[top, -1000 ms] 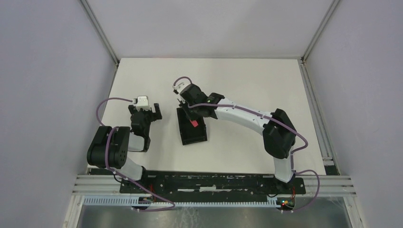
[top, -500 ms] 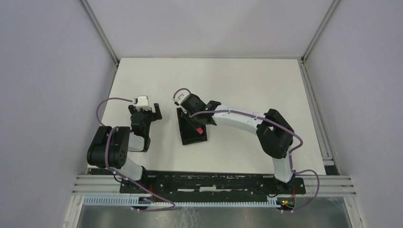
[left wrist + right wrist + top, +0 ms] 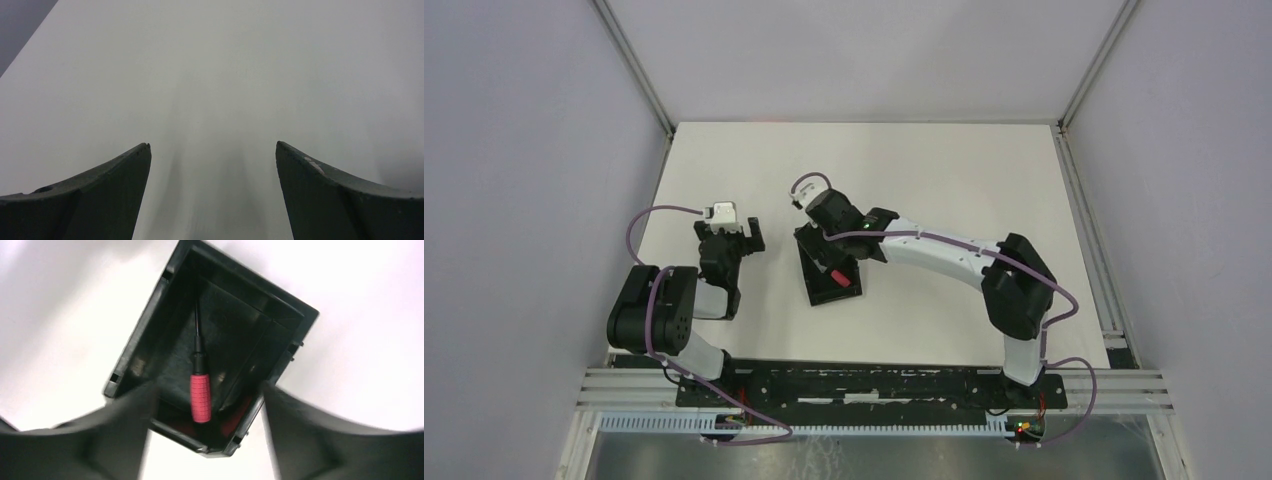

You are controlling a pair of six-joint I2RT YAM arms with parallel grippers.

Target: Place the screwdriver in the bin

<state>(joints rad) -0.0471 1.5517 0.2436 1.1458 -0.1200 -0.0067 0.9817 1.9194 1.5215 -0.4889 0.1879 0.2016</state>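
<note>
The screwdriver [image 3: 200, 397], with its short red handle and thin dark shaft, lies loose on the floor of the black bin [image 3: 141, 335]. Its handle is toward the bin's near end, seen from above as a red spot [image 3: 842, 277] in the bin [image 3: 816, 290]. My right gripper [image 3: 208, 386] hovers just over that end, open, its fingers [image 3: 115, 440] spread to either side of the handle and touching nothing; the top view shows the right gripper [image 3: 823, 248] above the bin. My left gripper [image 3: 212, 144] is open over bare table, and it sits [image 3: 728, 238] left of the bin.
The white table [image 3: 944, 170] is walled on three sides by grey panels. The right arm's elbow [image 3: 1016, 290] stands to the bin's right, and the left arm's base [image 3: 659, 315] sits at the near left.
My right gripper has gone from shut on the screwdriver to open. The screwdriver has dropped and now lies in the bin. The left arm has not moved.
</note>
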